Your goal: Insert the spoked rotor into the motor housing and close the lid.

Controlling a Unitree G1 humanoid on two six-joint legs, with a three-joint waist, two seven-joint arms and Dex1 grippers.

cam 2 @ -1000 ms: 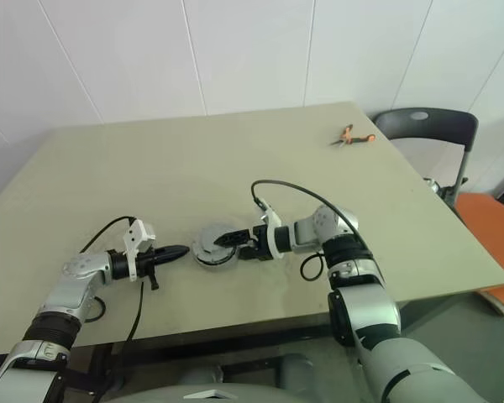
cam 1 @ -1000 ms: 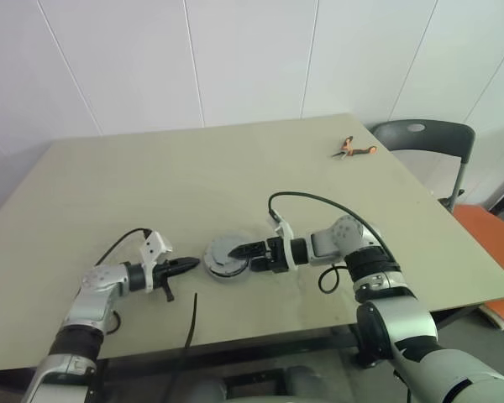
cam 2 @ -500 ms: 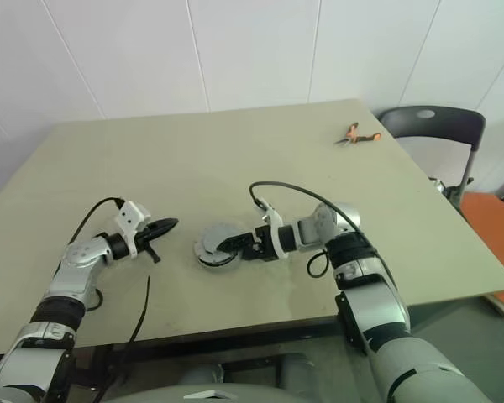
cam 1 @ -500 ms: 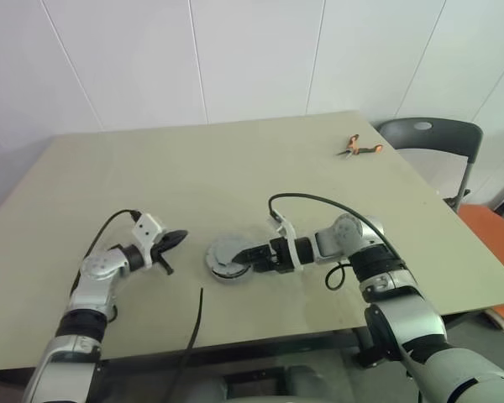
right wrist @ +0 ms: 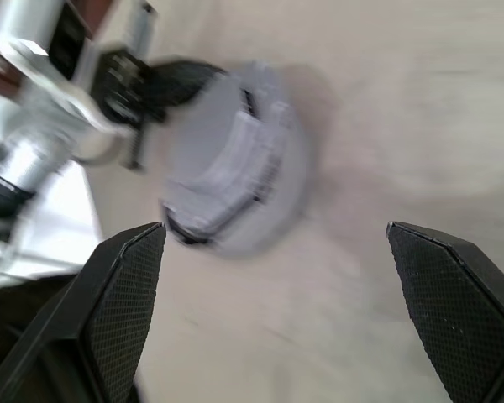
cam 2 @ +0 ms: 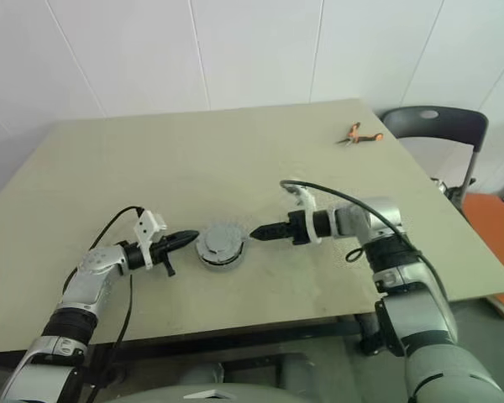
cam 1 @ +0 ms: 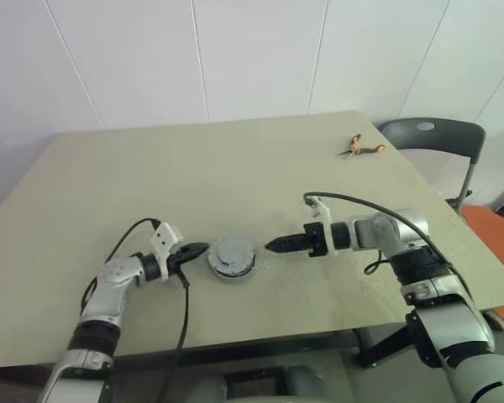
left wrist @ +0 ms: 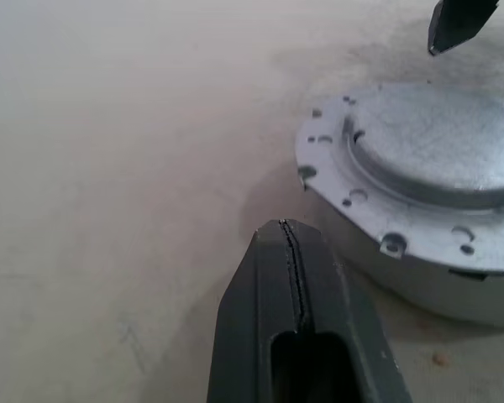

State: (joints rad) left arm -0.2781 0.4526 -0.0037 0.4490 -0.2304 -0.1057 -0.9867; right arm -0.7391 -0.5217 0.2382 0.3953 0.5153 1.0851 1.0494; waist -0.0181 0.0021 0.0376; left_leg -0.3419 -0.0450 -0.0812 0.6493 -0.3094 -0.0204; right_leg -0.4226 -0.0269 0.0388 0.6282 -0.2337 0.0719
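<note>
Left hand point(cam 1: 203, 248) clenched (empty) beside lid point(cam 1: 232, 251); right hand point(cam 1: 271, 246) released.

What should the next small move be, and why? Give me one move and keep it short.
Probably ease the left gripper back from the motor housing. The lid already lies on top of the housing and looks level, the open right gripper stands apart on the other side, and the shut left gripper points at the housing's edge, close beside it. Whether the lid is fully seated I cannot tell.
</note>
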